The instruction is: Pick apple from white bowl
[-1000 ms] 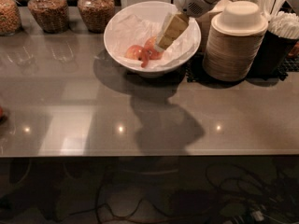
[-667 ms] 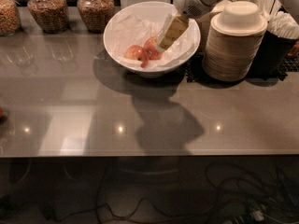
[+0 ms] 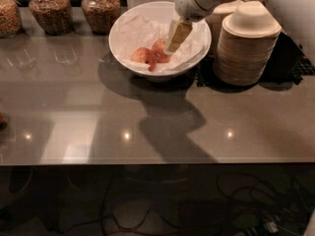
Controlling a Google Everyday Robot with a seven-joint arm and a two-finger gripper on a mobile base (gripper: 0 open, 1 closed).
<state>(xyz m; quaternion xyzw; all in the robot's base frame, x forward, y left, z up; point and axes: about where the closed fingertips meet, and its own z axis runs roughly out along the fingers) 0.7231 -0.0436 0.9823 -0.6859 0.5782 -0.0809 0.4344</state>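
Note:
The white bowl, lined with crumpled white paper, stands at the back of the grey counter. Two apples lie in it: the rounder red-orange apple at the middle, and a paler pinkish one to its left. My gripper reaches down into the bowl from the upper right on a white arm. Its beige tip is right beside the red-orange apple, on its right side. It hides part of that apple.
A tall stack of beige disposable bowls stands close to the right of the white bowl on a black mat. Three glass jars of grains line the back left. The counter's front edge runs across the lower middle.
The gripper has sunk slightly lower and a little left inside the bowl, closer to the red-orange apple. The bowl and apples have not moved.

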